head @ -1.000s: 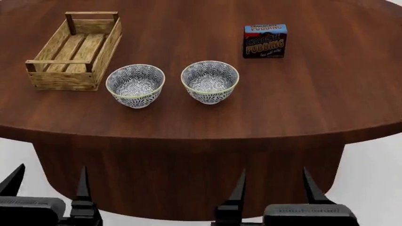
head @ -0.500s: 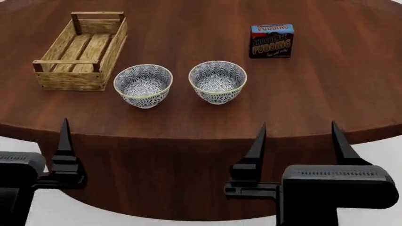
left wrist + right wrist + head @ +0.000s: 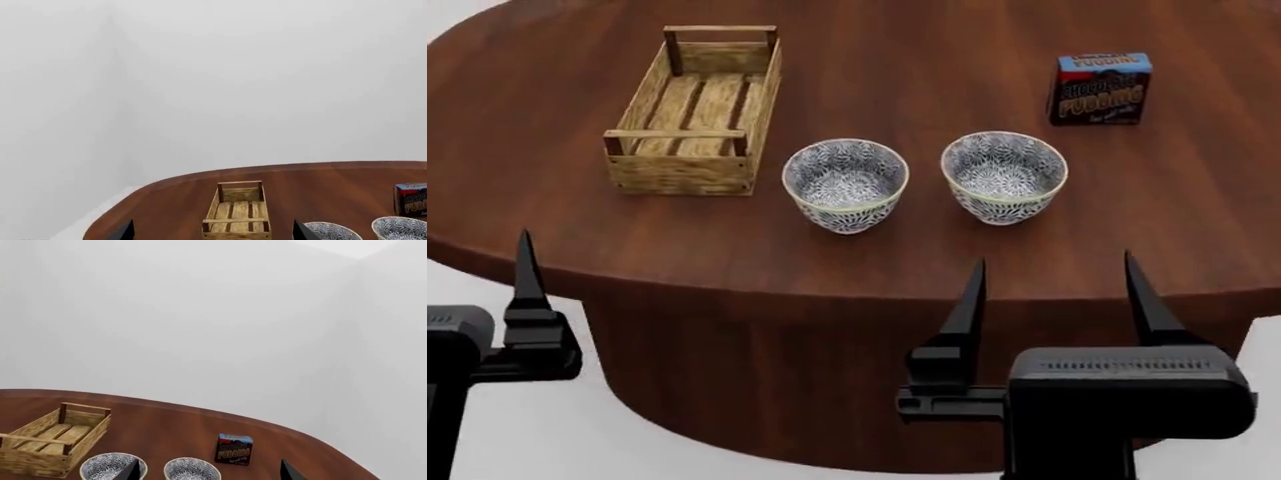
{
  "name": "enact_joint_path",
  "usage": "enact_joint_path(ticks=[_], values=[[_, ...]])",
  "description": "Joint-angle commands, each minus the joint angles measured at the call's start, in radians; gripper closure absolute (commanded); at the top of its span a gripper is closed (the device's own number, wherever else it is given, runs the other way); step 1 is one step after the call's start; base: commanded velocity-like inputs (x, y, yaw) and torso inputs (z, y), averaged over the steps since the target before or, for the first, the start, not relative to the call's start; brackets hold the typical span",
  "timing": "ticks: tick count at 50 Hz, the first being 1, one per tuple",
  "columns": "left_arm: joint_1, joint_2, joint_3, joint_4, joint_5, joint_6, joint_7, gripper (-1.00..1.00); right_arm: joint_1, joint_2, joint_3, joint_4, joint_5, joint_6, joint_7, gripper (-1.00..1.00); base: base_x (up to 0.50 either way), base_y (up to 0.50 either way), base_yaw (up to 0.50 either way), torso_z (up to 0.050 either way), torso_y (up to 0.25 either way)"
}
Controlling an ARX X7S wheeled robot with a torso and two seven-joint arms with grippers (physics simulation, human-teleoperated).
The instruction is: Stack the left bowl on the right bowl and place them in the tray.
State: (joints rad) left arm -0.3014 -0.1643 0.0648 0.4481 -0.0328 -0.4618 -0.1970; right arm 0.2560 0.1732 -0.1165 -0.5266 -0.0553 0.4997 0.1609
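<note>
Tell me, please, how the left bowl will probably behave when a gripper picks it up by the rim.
The left bowl looks rigid and glazed, so thin fingers may slip on its smooth rim. Its narrow foot suggests it could tip if pushed sideways. It appears empty, probably light.

Only readable text: "PUDDING" in big orange caps on front of small dark pudding box (image 3: 1101,89), w/ blue band on top, far right of surface (image 3: 894,250). A line above it is too blurred to read. Small print below: illegible. Nothing else lettered.
</note>
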Motion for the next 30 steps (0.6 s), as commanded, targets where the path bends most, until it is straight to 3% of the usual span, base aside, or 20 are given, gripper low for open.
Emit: enact_joint_path(ticks=[1, 15, 30], values=[[-0.013, -0.001, 0.007, 0.0, 0.019, -0.022, -0.036, -1.0, 0.006, 0.007, -0.018, -0.005, -0.011, 0.006, 0.015, -1.0, 0.11, 0.5, 0.0, 0.0, 0.0], [-0.041, -0.004, 0.033, -0.043, 0.023, -0.009, -0.046, -1.0, -0.005, 0.021, -0.004, -0.036, -0.001, -0.002, 0.026, -1.0, 0.25, 0.48, 0.0, 0.0, 0.0], [-0.065, -0.006, 0.044, -0.052, -0.004, -0.007, -0.039, -1.0, 0.066, 0.014, -0.01, -0.023, 0.046, -0.005, 0.004, -1.0, 0.49, 0.19, 0.0, 0.0, 0.0]])
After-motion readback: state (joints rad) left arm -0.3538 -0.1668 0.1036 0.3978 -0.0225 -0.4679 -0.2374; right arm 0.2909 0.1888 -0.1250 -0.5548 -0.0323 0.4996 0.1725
